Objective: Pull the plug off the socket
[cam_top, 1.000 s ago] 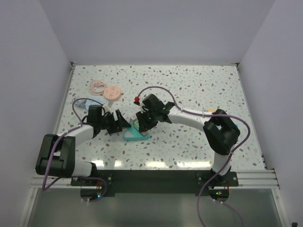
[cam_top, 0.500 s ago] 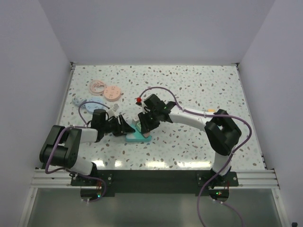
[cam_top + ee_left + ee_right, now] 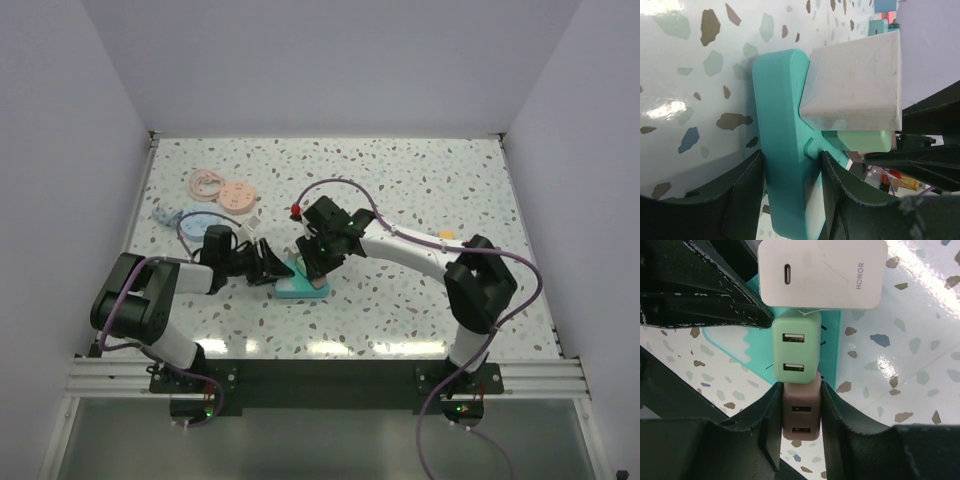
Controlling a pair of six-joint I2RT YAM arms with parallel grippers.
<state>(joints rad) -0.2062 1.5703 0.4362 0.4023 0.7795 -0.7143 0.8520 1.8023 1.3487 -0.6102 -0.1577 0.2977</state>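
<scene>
Working on a speckled white table [image 3: 430, 190] walled in white. Clamping the teal socket [image 3: 782, 150] through its thickness with the left gripper [image 3: 268, 268], at the socket's left end, just near of the table's middle. Pinching the brown plug [image 3: 800, 422] on both sides with the right gripper [image 3: 799, 405]. Sitting in line with a green plug [image 3: 796, 350] and white plug [image 3: 822, 274] on the socket. Not showing whether seated or lifting.

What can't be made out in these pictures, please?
Right wrist: the brown plug hides its own prongs; its seating in the socket strip is unclear.
Left wrist: white charger and green plug largely block the brown plug.
Top external: right hand covers it; too small.
</scene>
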